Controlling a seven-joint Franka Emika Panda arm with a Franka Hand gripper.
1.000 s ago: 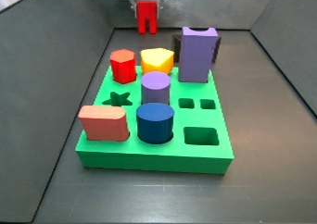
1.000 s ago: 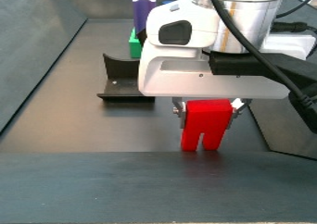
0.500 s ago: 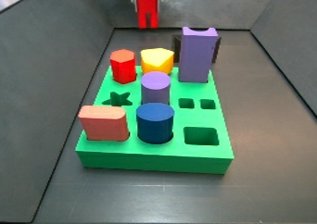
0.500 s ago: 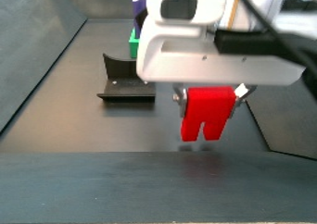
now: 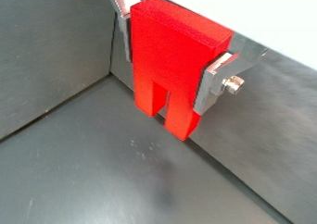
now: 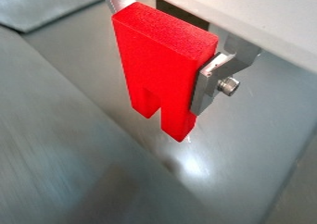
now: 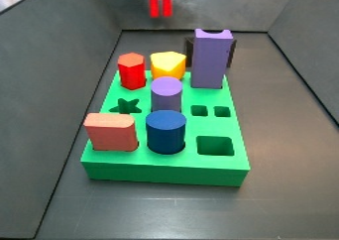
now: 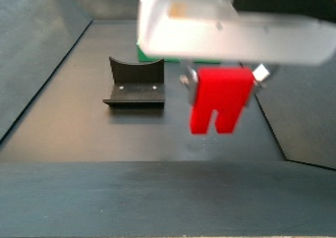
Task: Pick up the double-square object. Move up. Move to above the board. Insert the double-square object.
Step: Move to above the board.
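Gripper: I saw the gripper (image 5: 170, 68) clamped on the double-square object (image 5: 175, 66) in both wrist views; its flat silver fingers (image 6: 213, 80) pressed the block's two sides; in a side view it hung near the upper centre of the frame (image 8: 221, 77) under a white housing

Double-square object: bright red, held upright with its two square legs pointing down and the notch between them plain in a wrist view (image 6: 158, 73); I read it as clear of the dark floor (image 5: 87, 163), its legs touching nothing; in a side view it sat at the very top edge, centre (image 7: 159, 1), only its lower part in frame, beyond the far end of the board

Board: the green slab (image 7: 133, 163) filled the middle of that side view; I counted a red hexagonal prism (image 7: 131, 70), a yellow block (image 7: 169, 63) and a tall purple block (image 7: 212, 58) along its far row; a lilac cylinder (image 7: 166, 91) and a blue cylinder (image 7: 166, 132) down the centre; a salmon-pink block (image 7: 111, 132) at the lower left

Open holes: a star (image 7: 126, 105) left of the lilac cylinder; two small squares (image 7: 211, 111) to its right; one larger square (image 7: 215, 145) at the lower right

Fixture: dark L-shaped bracket (image 8: 134, 83) on the floor, left of the held block in a side view and apart from it
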